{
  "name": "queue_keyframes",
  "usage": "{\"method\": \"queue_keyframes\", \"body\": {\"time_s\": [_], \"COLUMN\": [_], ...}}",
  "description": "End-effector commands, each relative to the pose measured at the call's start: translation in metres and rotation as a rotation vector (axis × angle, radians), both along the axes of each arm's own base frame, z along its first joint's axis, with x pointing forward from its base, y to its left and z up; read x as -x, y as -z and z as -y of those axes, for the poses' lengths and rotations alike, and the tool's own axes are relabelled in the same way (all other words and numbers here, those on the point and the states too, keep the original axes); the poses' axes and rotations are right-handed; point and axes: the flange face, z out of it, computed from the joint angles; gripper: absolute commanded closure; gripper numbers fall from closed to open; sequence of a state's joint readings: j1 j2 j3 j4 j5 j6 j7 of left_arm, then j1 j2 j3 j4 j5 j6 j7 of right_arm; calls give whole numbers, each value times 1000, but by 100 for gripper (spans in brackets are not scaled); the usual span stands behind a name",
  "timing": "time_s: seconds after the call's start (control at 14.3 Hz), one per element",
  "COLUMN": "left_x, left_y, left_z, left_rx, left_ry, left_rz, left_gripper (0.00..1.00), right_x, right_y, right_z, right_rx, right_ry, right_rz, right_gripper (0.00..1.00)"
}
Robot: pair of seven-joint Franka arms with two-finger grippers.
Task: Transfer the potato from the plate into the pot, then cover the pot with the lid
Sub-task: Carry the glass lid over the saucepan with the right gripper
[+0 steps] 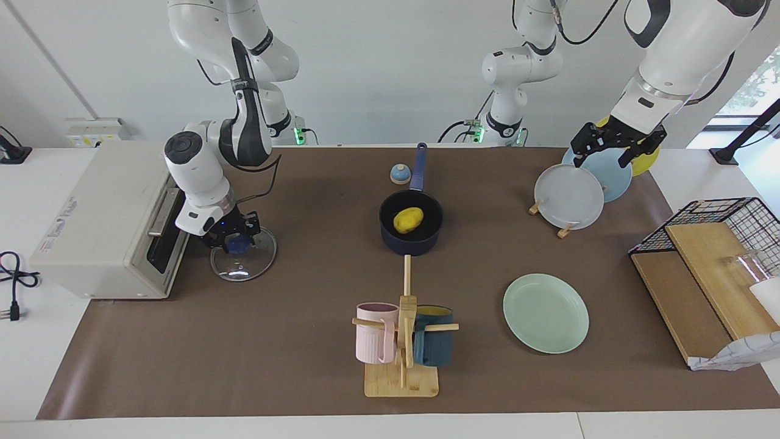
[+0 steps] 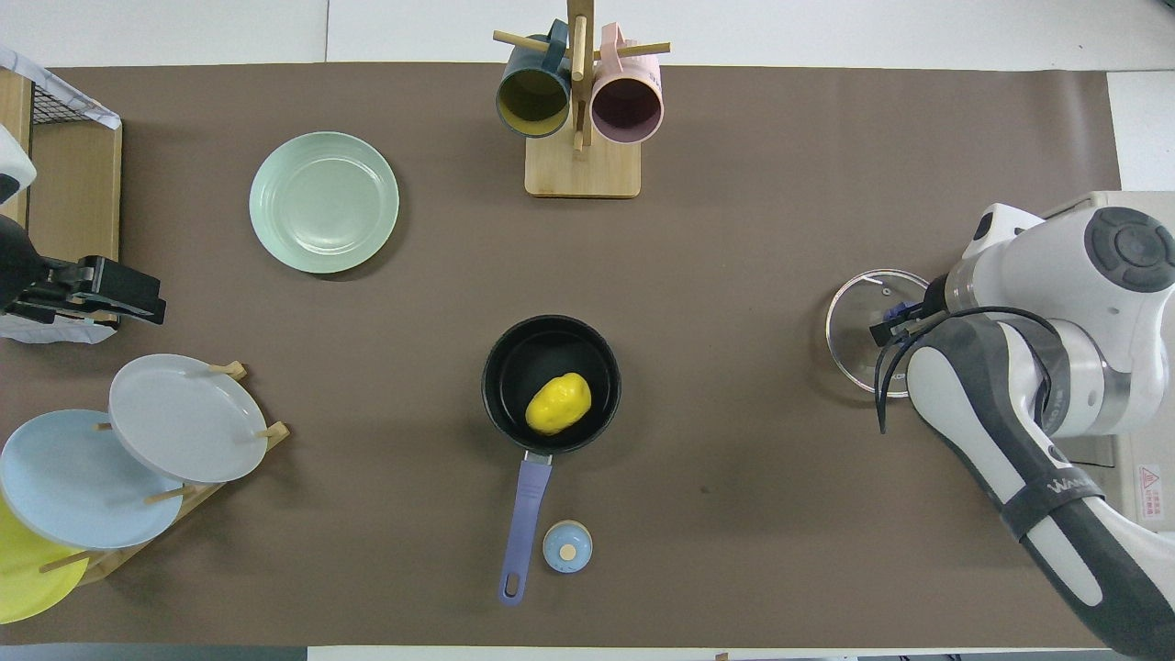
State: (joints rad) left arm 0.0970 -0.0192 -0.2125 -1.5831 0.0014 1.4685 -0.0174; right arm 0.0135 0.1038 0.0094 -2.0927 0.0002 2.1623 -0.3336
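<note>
The yellow potato (image 1: 408, 219) lies inside the dark blue pot (image 1: 390, 235) at the middle of the table; it shows in the overhead view too (image 2: 558, 404), in the pot (image 2: 500, 367). The glass lid (image 1: 247, 265) is in front of the toaster oven, at the right arm's end. My right gripper (image 1: 236, 242) is shut on its blue knob; overhead it (image 2: 895, 319) is over the lid (image 2: 858, 330). The mint-green plate (image 1: 545, 312) is empty (image 2: 323, 202). My left gripper (image 1: 600, 157) is open and empty, raised over the plate rack; overhead it (image 2: 138, 298) is at the frame's edge.
A toaster oven (image 1: 103, 219) stands beside the lid. A rack with upright grey, light-blue and yellow plates (image 1: 570, 198) is under the left gripper. A mug tree (image 1: 402, 341), a small bell (image 1: 400, 174) by the pot handle, and a wire basket with boards (image 1: 707, 268).
</note>
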Motion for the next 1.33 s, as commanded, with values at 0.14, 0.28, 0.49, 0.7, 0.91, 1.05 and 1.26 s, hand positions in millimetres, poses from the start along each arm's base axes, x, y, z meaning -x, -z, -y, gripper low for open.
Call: {"method": "queue_keyframes", "body": {"time_s": [0.14,0.28,0.49,0.7,0.91,1.05,1.26], "left_x": [8,9,15,17,16,15,11], "left_y": [-3,-17,-21,-21,-21,-21,-22], "left_z": [-6,-10,-7,-6,-5,-7,-7], "left_rx": [1,4,-12,-12,-7,-5,2], "left_ry": [10,40,53,55,53,49,46], "left_rz": [59,63,37,38,44,47,72], "left_gripper": [0,0,0,0,0,0,0], "right_x": [-9,3,27,54,81,81,87], "right_y": [-67,-84,-104,-110,-99,-82,-66], "right_z": [-140,-203,-287,-349,-395,-409,-432], "right_rx": [-1,-3,-24,-43,-56,-23,-11], "right_ry": [149,218,316,345,308,286,284], "right_rz": [-18,2,37,65,85,116,115], "right_gripper": [100,100,100,100,100,100,100]}}
